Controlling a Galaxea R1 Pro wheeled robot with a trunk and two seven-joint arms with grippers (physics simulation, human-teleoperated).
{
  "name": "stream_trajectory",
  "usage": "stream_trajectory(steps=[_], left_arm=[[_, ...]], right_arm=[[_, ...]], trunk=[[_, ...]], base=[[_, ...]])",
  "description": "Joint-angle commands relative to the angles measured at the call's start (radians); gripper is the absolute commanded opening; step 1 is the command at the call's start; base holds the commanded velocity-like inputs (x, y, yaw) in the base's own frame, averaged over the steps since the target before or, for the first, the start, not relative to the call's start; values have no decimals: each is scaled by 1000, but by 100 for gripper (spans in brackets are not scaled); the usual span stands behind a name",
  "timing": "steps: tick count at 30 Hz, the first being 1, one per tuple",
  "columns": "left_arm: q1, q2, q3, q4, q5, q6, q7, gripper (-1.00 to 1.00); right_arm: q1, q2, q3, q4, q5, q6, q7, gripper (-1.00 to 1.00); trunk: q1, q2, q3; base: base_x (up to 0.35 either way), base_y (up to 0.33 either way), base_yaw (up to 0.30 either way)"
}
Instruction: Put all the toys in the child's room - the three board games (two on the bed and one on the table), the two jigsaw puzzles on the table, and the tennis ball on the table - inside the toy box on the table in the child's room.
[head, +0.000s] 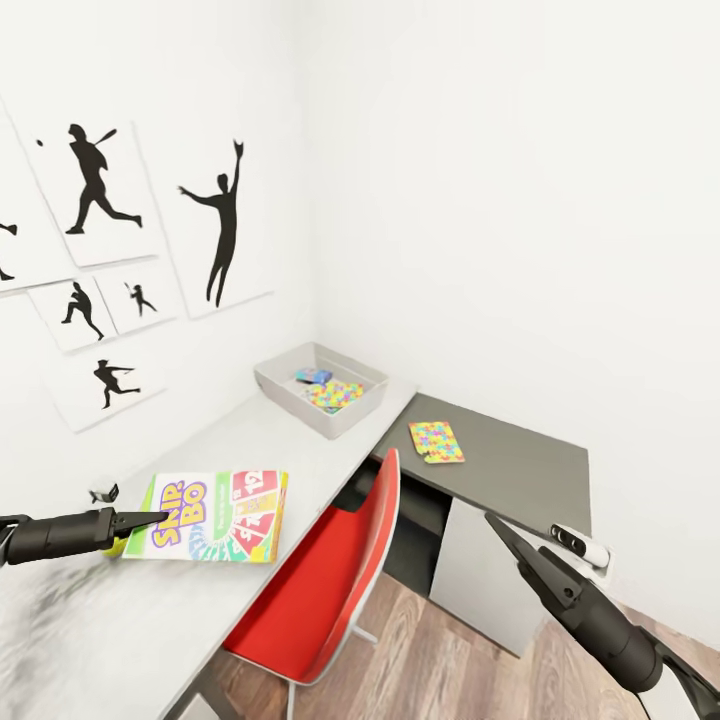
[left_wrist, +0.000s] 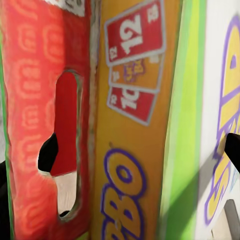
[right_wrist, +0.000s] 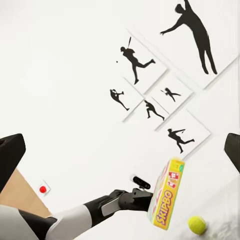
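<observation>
My left gripper (head: 150, 520) is shut on the near edge of the SKIP-BO board game (head: 215, 515), holding it slightly above the pale table (head: 300, 450). In the right wrist view the box (right_wrist: 166, 200) stands tilted on edge in that gripper (right_wrist: 142, 200), with the tennis ball (right_wrist: 196, 224) on the table beside it. Up close, the box's print (left_wrist: 130, 115) spans the space between the left fingers. The grey toy box (head: 275, 385) holds a jigsaw puzzle (head: 333, 393) and a blue game (head: 313, 376). A second puzzle (head: 436, 441) lies on the dark end section. My right gripper (head: 505, 535) hangs open over the floor.
A red chair (head: 330, 580) is pushed in at the desk between my arms. My right wrist camera shows by the near corner of the dark grey section (head: 520, 470). Silhouette posters (head: 225, 220) hang on the wall behind the table.
</observation>
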Motion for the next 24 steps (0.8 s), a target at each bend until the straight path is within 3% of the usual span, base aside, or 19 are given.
stream_trajectory(steps=[1, 6, 12, 24], left_arm=[[-1, 1, 0, 0, 0, 10, -4, -100], [-1, 0, -1, 0, 1, 10, -4, -100], [0, 1, -1, 1, 2, 10, -4, -100], [0, 0, -1, 0, 2, 9, -4, -100]], right_arm=[[-1, 1, 0, 0, -6, 9, 1, 100], [-1, -3, -1, 0, 0, 8, 3, 100], [-1, 5, -4, 0, 74, 8, -1, 100], [-1, 6, -3, 0, 89, 10, -23, 100]], trunk=[[1, -2, -1], [1, -2, 5], [1, -2, 6], [1, -2, 6]], base=[[-24, -42, -154], [-10, -17, -104], [-1, -2, -14], [0, 0, 0]])
